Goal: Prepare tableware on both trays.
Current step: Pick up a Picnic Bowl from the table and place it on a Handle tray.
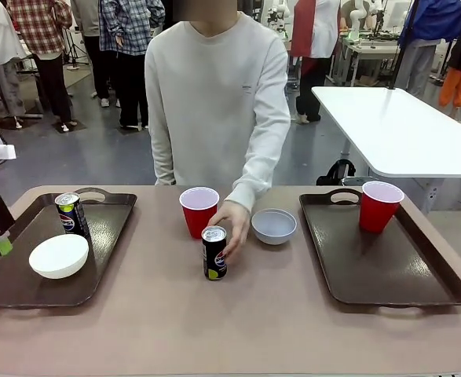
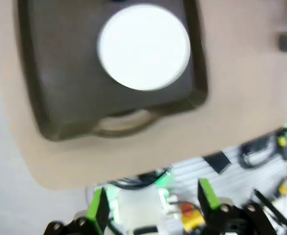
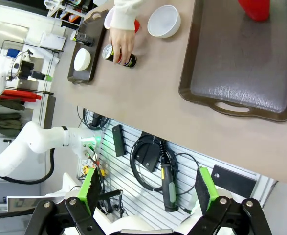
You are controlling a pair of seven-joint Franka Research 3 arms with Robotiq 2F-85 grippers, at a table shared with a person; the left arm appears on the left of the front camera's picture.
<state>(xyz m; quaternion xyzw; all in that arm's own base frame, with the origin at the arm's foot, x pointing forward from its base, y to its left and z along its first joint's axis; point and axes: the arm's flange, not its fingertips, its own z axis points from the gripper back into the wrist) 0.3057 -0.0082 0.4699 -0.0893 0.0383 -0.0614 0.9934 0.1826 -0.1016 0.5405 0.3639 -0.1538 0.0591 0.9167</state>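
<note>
The left tray carries a dark soda can and a white bowl. On the right tray stands a red cup. Between the trays, a second red cup, a greyish-white bowl and a second soda can rest on the table. The person's hand is on that second can. My left gripper hangs at the left tray's outer edge. In the blurred left wrist view, my left gripper is open and empty past the table's edge. My right gripper is open, off the table's near edge.
The person stands at the far side, reaching in with one arm. The right wrist view takes in the right tray, the cup, the bowl and cables below the table edge. Bare tabletop lies along the near side.
</note>
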